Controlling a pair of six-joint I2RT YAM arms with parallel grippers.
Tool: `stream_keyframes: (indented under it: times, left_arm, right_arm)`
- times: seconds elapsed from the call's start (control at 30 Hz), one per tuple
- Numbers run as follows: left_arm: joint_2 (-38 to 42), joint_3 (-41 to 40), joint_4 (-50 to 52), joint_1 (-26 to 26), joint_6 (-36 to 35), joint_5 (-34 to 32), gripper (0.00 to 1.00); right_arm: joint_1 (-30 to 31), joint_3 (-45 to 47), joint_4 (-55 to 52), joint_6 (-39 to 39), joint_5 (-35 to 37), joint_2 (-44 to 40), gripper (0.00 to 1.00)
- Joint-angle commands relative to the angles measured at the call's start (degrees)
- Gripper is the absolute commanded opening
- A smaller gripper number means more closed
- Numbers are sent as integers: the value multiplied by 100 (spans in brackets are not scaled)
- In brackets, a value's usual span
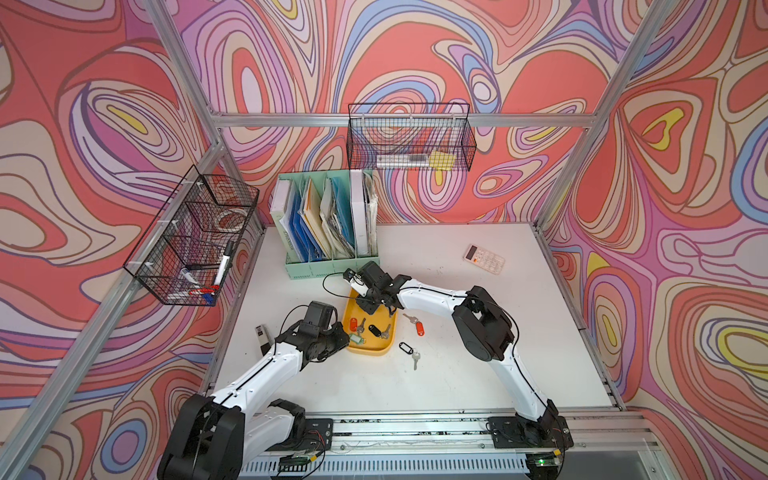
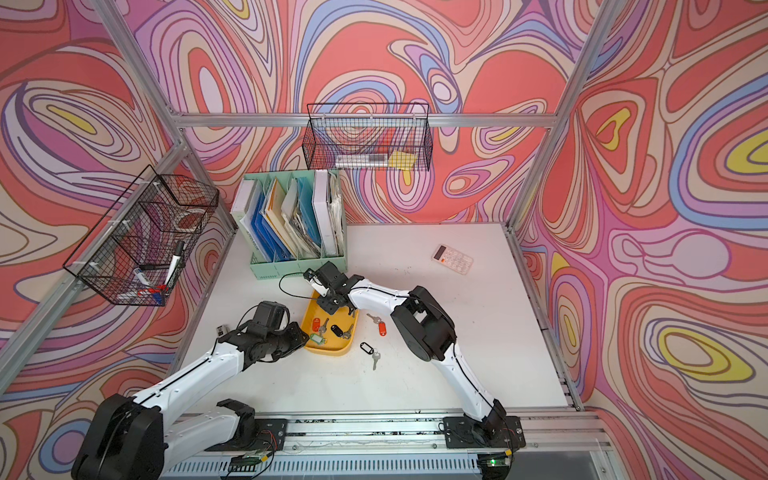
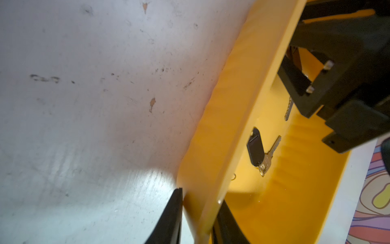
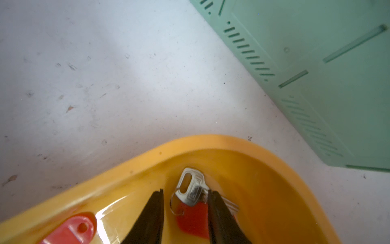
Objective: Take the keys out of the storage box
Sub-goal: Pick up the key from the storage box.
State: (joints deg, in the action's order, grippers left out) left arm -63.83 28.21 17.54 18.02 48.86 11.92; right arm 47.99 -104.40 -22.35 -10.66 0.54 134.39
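Over the far end of the shallow yellow plastic tray point(image 1: 371, 351): right tool point(image 4: 185, 191) is down inside, its fingers spread to either side of a silver metal key on a red-orange plastic tag point(image 4: 191, 190). One finger lies against the key's blade; the other stands just clear of the ring. Nothing pinched.

At the tray's near left edge: left tool point(image 3: 200, 195) sits astride the wall, one finger outside over the white counter point(image 3: 84, 105), one inside, pressed together on the wall between them.

In a top view, the tray's near half holds a red-orange-tagged set point(image 1: 353, 323), a green-tagged set point(image 1: 356, 340) and a black-tagged set point(image 1: 376, 330). On the counter just right of the tray lie a loose red-orange-tagged set point(image 1: 419, 327) and a loose black-tagged set point(image 1: 409, 351).

Right arm: elbow raised, forearm reaching left across the counter, wrist bent down over the tray. Left arm: low, stretched forward from its base, wrist turned toward the tray. A mint-green plastic file holder point(image 1: 332, 266) stands just beyond the tray's far end.
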Motion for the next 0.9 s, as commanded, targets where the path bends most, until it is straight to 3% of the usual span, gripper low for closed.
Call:
stream_keyframes:
  times: [0.0,0.17,0.5,0.87]
  left_arm:
    - [20,77,21,-31,-52,1,28]
    - [29,72,77,-35,-45,-26,28]
    - [76,383,324,-29,-96,-173,28]
    - [88,328,328,-27,-13,-270,32]
  right_arm:
    - [29,-150,-31,-85,6,185,38]
    - [27,-226,-143,-72,5,304,32]
    - [96,157,-71,-126,246,-6,0]
    - [96,502,74,236,-190,-888,0]
